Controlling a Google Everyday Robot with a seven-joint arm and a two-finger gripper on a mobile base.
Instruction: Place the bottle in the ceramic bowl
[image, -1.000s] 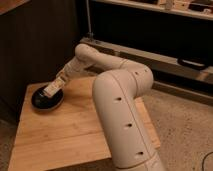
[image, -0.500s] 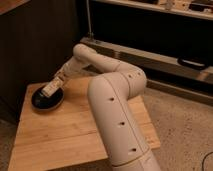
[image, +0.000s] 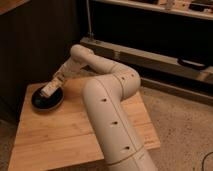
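**Bottle over the bowl, not yet let go**

At the left of the frame, a black bowl (image: 46, 101) on the far left corner of a wooden table (image: 65, 135). Over the bowl, the gripper (image: 50, 90), at the end of a white arm (image: 107, 100) reaching from the lower middle up and then left. Fingers pressed together. Between them a slim pale shape, probably the bottle (image: 47, 90), lying tilted just above the inside of the bowl. Hard to say whether touching the bowl or hanging a little above it. Behind the table, a dark wall at upper left and a dark shelf unit (image: 150, 30) along the top.

Judged as the last step: only the release missing.

Possible troubles from here:
- Released while tilted, risk of rolling over the low rim, because of the shallow, plate-like form and glossy surface.
- Released near the right edge of the bowl, risk of landing half on the rim and sliding onto the table.
- Bowl close to the table corner; a push from the gripper on withdrawal enough to shift it toward the edge.
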